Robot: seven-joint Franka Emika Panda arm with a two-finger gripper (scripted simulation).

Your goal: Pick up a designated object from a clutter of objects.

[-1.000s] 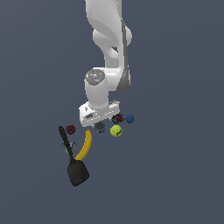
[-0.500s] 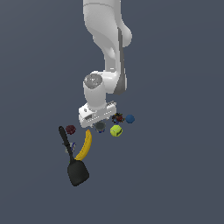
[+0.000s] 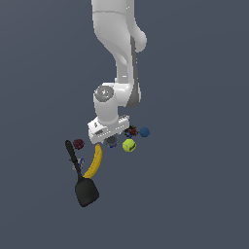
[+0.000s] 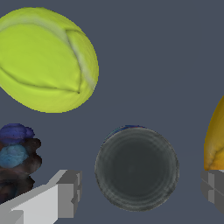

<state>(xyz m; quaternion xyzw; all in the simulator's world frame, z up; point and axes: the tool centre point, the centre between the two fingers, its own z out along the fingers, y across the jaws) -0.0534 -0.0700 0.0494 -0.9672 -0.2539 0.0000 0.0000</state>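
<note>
— Exterior view, widest first: how was the floor [image 3: 204, 194] around the cluster?
— Bare from twelve round to six o'clock. The arm [image 3: 119, 58] hung over the pile; the spatula [image 3: 82, 182] and banana [image 3: 94, 163] ran toward seven o'clock, a dark red ball [image 3: 78, 144] at nine.
— And the gripper [image 4: 138, 183]?
— Spread wide, one finger [image 4: 65, 192] on each side of the small can [image 4: 137, 168], clear gaps both sides, touching neither.
— Neighbours?
— The yellow-green ball [image 4: 46, 59] sat near the can's rim, apart; the blue ball [image 3: 144, 132] at three o'clock.
</note>
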